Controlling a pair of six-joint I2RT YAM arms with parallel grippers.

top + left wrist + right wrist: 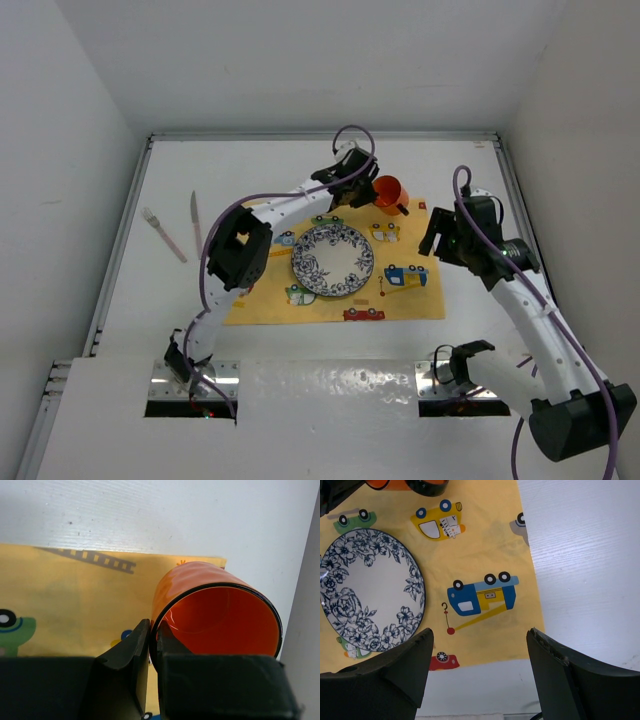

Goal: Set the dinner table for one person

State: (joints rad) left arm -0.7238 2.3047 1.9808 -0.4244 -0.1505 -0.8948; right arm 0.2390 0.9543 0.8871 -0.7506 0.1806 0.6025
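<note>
White flat worktop (300, 170) is being set: left gripper (154, 630) is clenching glossy orange cup (215, 610) by its rim for placing on yellow car-print placemat (75, 595); right gripper (479, 632) is hanging released.

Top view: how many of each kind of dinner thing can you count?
plate: 1
cup: 1
fork: 1
knife: 1
mat: 1
Total: 5
</note>
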